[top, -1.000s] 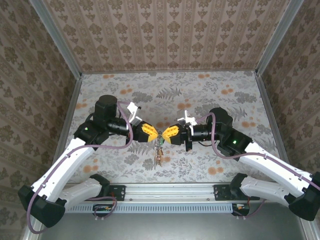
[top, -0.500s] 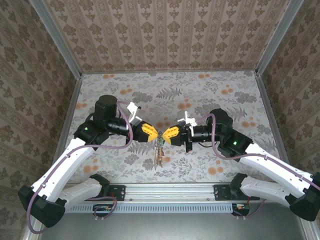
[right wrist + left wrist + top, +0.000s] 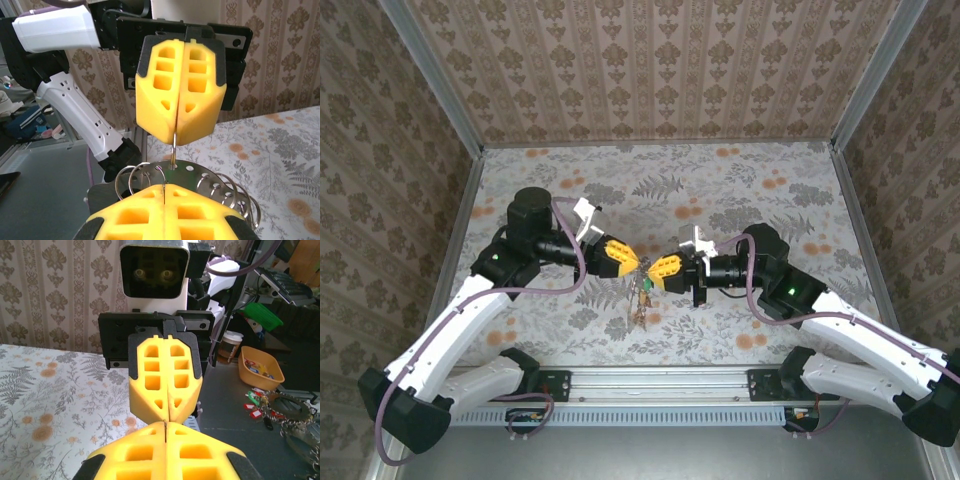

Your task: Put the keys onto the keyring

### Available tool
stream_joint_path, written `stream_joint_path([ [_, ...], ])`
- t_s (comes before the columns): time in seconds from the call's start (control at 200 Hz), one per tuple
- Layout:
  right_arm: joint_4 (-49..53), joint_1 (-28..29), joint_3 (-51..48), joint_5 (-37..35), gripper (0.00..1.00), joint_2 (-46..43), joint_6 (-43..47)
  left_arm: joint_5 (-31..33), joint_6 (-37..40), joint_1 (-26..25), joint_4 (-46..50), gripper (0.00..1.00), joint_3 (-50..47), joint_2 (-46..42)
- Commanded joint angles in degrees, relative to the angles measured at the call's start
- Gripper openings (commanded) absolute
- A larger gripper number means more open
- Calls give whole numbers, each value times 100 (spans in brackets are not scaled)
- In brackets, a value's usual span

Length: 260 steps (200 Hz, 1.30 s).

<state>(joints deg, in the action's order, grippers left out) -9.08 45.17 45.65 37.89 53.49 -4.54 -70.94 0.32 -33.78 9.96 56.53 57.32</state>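
My two grippers meet tip to tip above the middle of the table. The left gripper point(image 3: 633, 261) point(image 3: 165, 424) point(image 3: 176, 139) is shut on a thin wire point(image 3: 173, 150) that passes through a hole in the keyring's curved metal plate point(image 3: 200, 172). The right gripper point(image 3: 652, 268) point(image 3: 164, 186) point(image 3: 168, 415) is shut on a thin ring edge of the same keyring. The plate carries several split rings point(image 3: 145, 163). In the top view the keyring bunch point(image 3: 638, 300) hangs below the fingertips. Any keys in it are too small to tell apart.
The floral table point(image 3: 720, 190) has patterned walls on three sides and a metal rail point(image 3: 650, 380) at the near edge. Off the table lie tagged green and red keys point(image 3: 255, 405), an orange bowl point(image 3: 257, 367) and a cup point(image 3: 229, 345).
Both grippers have shifted slightly. The bunch still hangs beneath them, and both grippers stay shut.
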Motion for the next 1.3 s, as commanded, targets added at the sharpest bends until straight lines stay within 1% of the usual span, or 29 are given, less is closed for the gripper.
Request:
stream_joint_path([
  [0.0,-451,52,-83,-30,0,-148,-50,-228,-524,-41,-785,0,-87,-32],
  [0.105,-622,152,-185,-375,0,-250,-34,-228,-948,-41,-1230,0,-196,-72],
  [0.315,-1175,453,-639,-1304,0,-560,1,-151,-1420,-42,-1456,0,-125,-54],
  [0.48,-1754,487,-1084,-1839,0,-834,-196,-69,-1770,-67,-1726,0,-109,29],
  [0.665,-2384,485,-1155,-1831,0,-710,-457,204,-1904,-187,-1940,0,-132,26],
  [0.81,-2781,486,-1237,-1820,0,-681,-682,274,-1963,-230,-2059,0,-144,7],
  [1.03,-2804,502,-1285,-1820,0,-775,-759,290,-1955,-243,-2123,0,-152,-1],
  [1.295,-3006,520,-1310,-1855,0,-640,-830,306,-2000,-252,-2226,0,-203,-34],
])
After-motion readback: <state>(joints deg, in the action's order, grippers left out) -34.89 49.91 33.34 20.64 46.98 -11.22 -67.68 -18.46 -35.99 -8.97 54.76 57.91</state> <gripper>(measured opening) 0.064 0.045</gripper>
